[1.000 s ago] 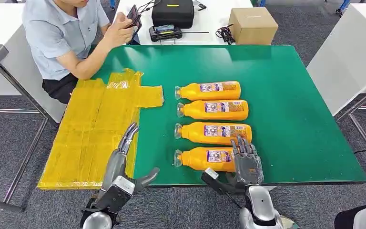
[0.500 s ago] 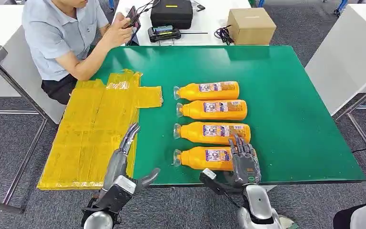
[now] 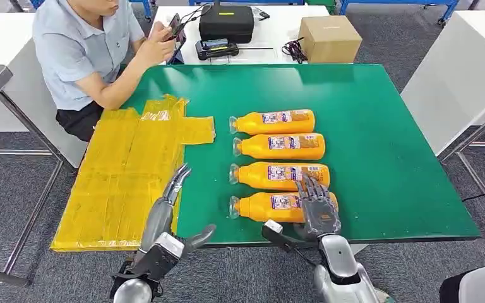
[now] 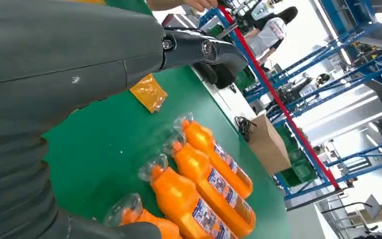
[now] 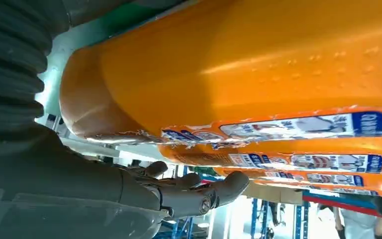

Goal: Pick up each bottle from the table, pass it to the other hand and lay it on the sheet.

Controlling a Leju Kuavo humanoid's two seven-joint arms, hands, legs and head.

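Could have gone wrong at the grab. Saw the right hand spread flat over the fat end of the nearest bottle, fingers apart and not closed round it. Could not tell whether touching or just above.

Might have pushed the smooth, round bottle and made it roll off the near edge of the green table. Might have knocked it into the next bottle, just beside it. Might also have tipped on the way up, if held so far from its middle. Could have slipped at the pass too, with a shiny side and two hands to swap.

Saw the left hand open and empty, fingers straight, thumb out, at the table's front edge beside the yellow sheet.

Looked bright orange and glossy, lying on its side. Had a clear cap pointing toward the sheet and a white and blue label round the middle. Lay closest to the robot in a row of four alike, none on the sheet.
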